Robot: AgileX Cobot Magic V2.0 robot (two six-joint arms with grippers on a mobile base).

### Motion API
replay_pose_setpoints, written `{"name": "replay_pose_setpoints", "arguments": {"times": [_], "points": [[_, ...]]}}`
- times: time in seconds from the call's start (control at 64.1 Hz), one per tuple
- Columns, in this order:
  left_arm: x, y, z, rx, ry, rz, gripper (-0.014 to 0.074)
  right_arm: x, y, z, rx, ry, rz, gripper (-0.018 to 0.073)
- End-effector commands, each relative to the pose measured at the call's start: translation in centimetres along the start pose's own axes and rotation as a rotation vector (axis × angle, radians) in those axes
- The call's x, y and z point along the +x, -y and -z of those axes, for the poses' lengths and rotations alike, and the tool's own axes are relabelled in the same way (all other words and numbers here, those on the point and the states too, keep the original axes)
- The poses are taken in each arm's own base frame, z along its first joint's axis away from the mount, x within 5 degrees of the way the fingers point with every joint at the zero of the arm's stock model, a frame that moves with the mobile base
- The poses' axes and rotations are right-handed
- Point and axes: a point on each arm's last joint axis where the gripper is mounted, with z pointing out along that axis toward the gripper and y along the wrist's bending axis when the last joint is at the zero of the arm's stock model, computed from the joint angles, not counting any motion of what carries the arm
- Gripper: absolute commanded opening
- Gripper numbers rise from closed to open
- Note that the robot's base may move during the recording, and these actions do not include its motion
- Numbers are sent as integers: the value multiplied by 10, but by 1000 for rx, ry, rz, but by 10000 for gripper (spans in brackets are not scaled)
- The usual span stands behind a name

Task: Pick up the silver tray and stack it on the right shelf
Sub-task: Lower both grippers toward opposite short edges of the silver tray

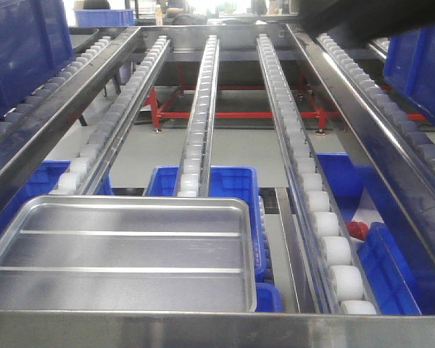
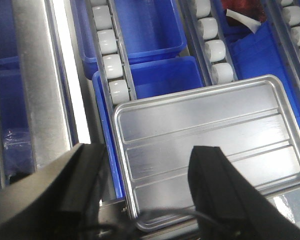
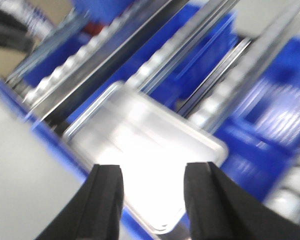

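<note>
Silver tray shiny metal; rollers pale, probably plastic; bins blue plastic.

Right wrist view: silver tray is blurred by motion. Left wrist view: its near rim is partly covered by left gripper.

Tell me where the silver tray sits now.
In the front view the silver tray lies at lower left on the roller rails, just behind the front steel bar, above blue bins.
</note>
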Motion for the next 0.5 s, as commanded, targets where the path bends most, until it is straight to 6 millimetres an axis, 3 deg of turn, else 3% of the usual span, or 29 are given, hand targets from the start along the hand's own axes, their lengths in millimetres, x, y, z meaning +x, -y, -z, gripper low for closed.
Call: {"name": "replay_pose_setpoints", "arguments": {"times": [0.0, 0.203, 0.484], "points": [[-12, 3, 6, 16, 61, 7, 298, -18, -5, -17, -14, 51, -7, 407], [-2, 3, -6, 19, -93, 25, 298, -23, -12, -65, -19, -244, -126, 404], [-4, 1, -37, 13, -239, 52, 298, -22, -5, -107, 113, -428, -257, 391]]}}
